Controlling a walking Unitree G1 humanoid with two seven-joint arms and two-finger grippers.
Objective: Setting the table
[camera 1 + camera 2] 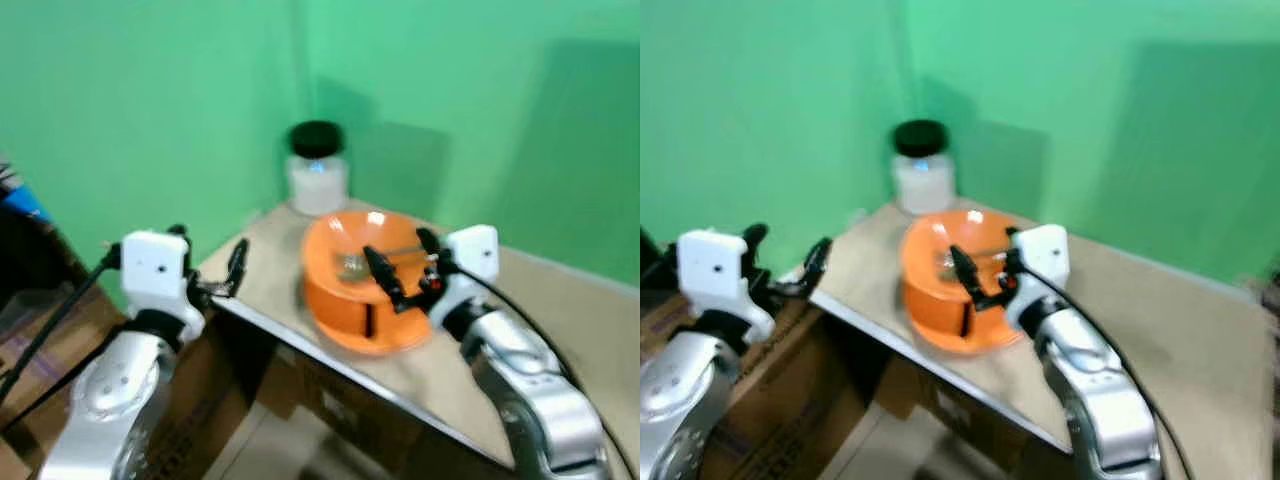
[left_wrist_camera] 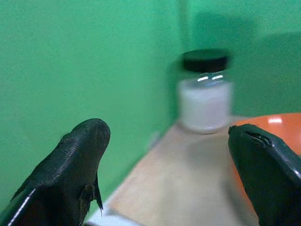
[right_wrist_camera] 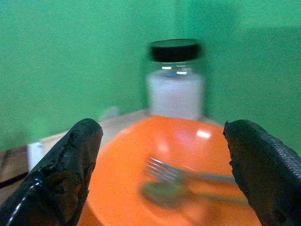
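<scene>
Now, in your left eye view, an orange bowl (image 1: 362, 290) sits on the tan table (image 1: 560, 330), near the table's front edge, with a fork (image 1: 375, 258) and a spoon (image 1: 352, 266) lying inside it. Behind the bowl, at the table's far corner against the green wall (image 1: 150, 110), stands a glass jar (image 1: 317, 170) with a black lid and white contents. Your right gripper (image 1: 402, 265) hangs over the bowl's near side with its fingers spread wide, both pointing level forward; whether it touches the bowl you cannot tell through the blur. Your left gripper (image 1: 208, 262) is off the table's left corner, beside the bowl but apart from it, fingers parted and holding nothing. Cardboard boxes (image 1: 60, 350) lie on the floor below the table's left side.

Your right eye view shows the same layout: bowl near the front edge, jar behind it, right gripper over the bowl.

From your left wrist view, the two fingers (image 2: 70, 174) stand far apart; between them you see bare tabletop, the jar beyond it, and a sliver of the bowl by one finger.

From your right wrist view, the fingers (image 3: 61, 179) are equally wide, framing the bowl with the fork and spoon inside, the jar just behind the bowl.
</scene>
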